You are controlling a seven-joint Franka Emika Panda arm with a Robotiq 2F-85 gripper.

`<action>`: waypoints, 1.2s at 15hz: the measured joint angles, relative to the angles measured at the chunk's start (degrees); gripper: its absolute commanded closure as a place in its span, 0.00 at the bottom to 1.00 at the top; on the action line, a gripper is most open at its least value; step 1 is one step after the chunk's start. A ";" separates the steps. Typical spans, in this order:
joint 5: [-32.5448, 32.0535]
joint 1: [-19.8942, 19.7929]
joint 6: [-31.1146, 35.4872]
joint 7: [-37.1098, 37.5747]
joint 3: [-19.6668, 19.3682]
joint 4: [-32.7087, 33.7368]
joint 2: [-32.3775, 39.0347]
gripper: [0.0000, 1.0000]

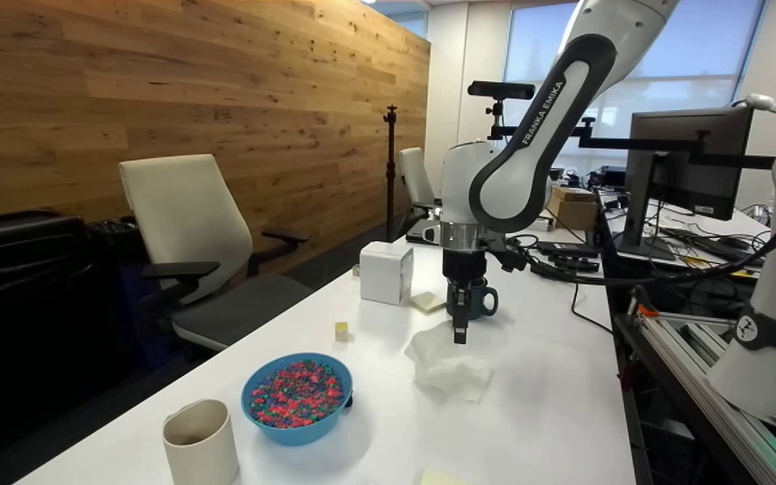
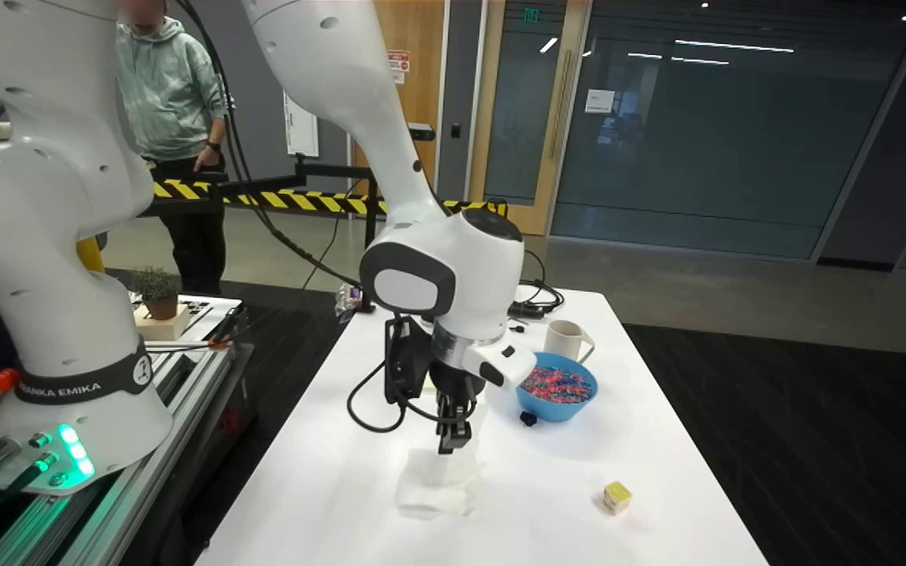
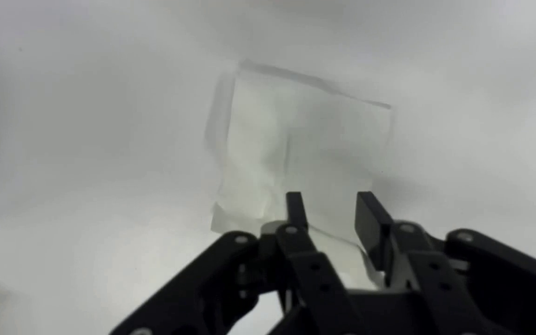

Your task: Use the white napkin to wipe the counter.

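While the arm [image 1: 550, 121] leans over the white table [image 1: 550, 397], its gripper [image 3: 329, 204] points down above the white napkin [image 1: 452, 376]; the two fingers [image 3: 370, 228] stand apart with a fair gap between them, and napkin shows through that gap in the wrist view; I cannot tell whether the fingertips touch it; the napkin lies loosely spread on the table, partly beneath the gripper, its surface creased and its edges uneven; in an exterior view a dark mug [image 1: 486, 302] stands behind the gripper, near a pale yellow paper pad [image 1: 428, 302] and a white box [image 1: 382, 273]; in both exterior views a blue bowl [image 1: 294, 436] holds red, green and blue bits [image 1: 300, 391], with a beige cup [image 1: 203, 448] near it and a small dark object [image 2: 528, 418] just beside it; a small block [image 2: 616, 498] with a yellow top sits on the table too, well apart from the napkin; farther back, a person [image 2: 163, 98] in pale green stands behind a yellow-and-black striped barrier [image 2: 311, 202].
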 measured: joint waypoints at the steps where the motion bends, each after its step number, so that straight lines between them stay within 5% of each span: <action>1: 0.40 0.09 -0.03 0.46 -0.03 0.01 -0.16 0.27; 5: 1.74 0.14 -0.23 1.46 -0.08 0.01 -0.75 0.01; 18: 1.88 0.91 -0.24 3.35 -1.41 0.00 -0.93 0.00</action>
